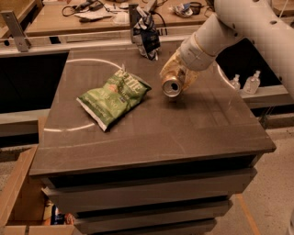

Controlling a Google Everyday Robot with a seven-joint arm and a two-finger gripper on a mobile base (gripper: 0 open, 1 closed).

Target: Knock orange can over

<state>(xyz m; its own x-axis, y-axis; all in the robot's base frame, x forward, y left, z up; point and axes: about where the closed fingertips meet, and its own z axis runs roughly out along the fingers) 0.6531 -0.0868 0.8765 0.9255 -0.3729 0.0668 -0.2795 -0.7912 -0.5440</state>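
The orange can [171, 86] is tipped on its side at the middle right of the dark table [151, 133], with its silver top and pull tab facing the camera. My gripper [177, 75] comes in from the upper right on the white arm [216, 34]. It is shut on the orange can, with its beige fingers [185, 79] on either side of the can's body. The can's lower edge sits at or just above the tabletop, and I cannot tell which.
A green chip bag [115, 97] lies flat left of the can. A dark blue-and-white snack bag [147, 39] stands at the table's back edge. Two small bottles [251, 82] stand on a ledge to the right. A cluttered bench [92, 13] runs behind.
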